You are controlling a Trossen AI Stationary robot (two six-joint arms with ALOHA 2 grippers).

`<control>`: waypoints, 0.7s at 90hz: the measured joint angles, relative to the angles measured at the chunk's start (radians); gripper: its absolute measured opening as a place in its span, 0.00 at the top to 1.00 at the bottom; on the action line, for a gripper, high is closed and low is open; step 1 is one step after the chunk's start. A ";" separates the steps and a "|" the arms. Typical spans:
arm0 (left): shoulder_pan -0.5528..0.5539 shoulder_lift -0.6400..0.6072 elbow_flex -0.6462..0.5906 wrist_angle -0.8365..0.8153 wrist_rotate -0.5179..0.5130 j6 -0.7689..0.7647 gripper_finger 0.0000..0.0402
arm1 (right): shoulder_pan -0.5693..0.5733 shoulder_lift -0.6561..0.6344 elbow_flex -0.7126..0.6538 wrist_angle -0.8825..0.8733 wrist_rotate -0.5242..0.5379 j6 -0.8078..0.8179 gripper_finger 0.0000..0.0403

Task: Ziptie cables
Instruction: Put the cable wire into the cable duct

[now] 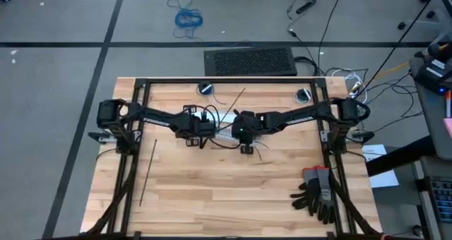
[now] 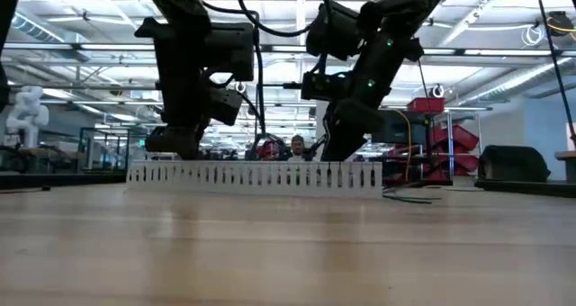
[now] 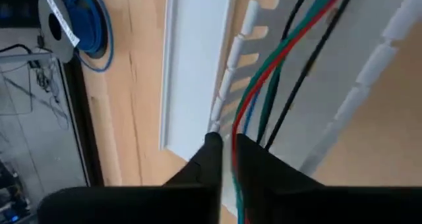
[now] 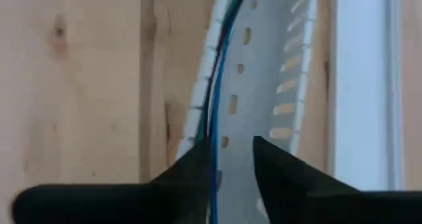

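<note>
**Q:** What does the overhead frame show?

**A:** My two dark arms meet at centre frame over a pale butcher-block table (image 1: pixel 212 190). My left gripper (image 1: pixel 205 129) and right gripper (image 1: pixel 245 134) crowd the white slotted duct (image 1: pixel 224 136), which is mostly hidden beneath them. A thin straight black ziptie (image 1: pixel 148 171) lies at lower left, well apart. Black-and-grey gloves (image 1: pixel 316 190) sit at lower right.

**Q:** And from table height?

**A:** The duct (image 2: pixel 256 175) runs across mid-frame, its comb-like wall of narrow teeth upright on the wood. Both my arms drop onto it from above. A person shows far behind it, at centre.

**Q:** Your left wrist camera?

**A:** My left gripper (image 3: pixel 225 157), fingers nearly together, pinches the cables (image 3: pixel 277 66), slim glossy red, green, blue and black wires that rise toward upper right along the duct's channel. A flat white cover strip (image 3: pixel 191 66) lies beside it; a spool of blue wire (image 3: pixel 74 20) sits upper left.

**Q:** The right wrist?

**A:** My right gripper (image 4: pixel 232 157) stands a little open, astride the cables (image 4: pixel 216 85), which hug the duct's toothed wall. Whether it grips them I cannot tell.
</note>
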 joint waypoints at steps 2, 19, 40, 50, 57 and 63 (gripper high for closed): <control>0.000 0.000 0.003 0.000 0.002 0.000 0.81 | 0.000 0.000 0.000 0.000 0.004 0.001 0.68; -0.003 -0.001 0.029 -0.021 0.003 -0.003 0.66 | 0.000 -0.036 0.001 -0.016 0.008 0.016 0.63; -0.002 -0.059 0.032 -0.086 -0.089 -0.056 0.61 | 0.019 -0.139 0.002 0.051 0.015 0.018 0.66; 0.000 -0.078 0.031 -0.087 -0.060 -0.093 0.61 | 0.021 -0.128 0.003 0.149 0.005 0.015 0.70; 0.000 -0.082 0.027 -0.093 -0.041 -0.108 0.62 | 0.018 -0.096 0.003 0.194 0.005 0.011 0.76; 0.003 -0.084 0.012 -0.084 -0.041 -0.108 0.62 | 0.012 -0.071 0.003 0.220 0.005 0.009 0.83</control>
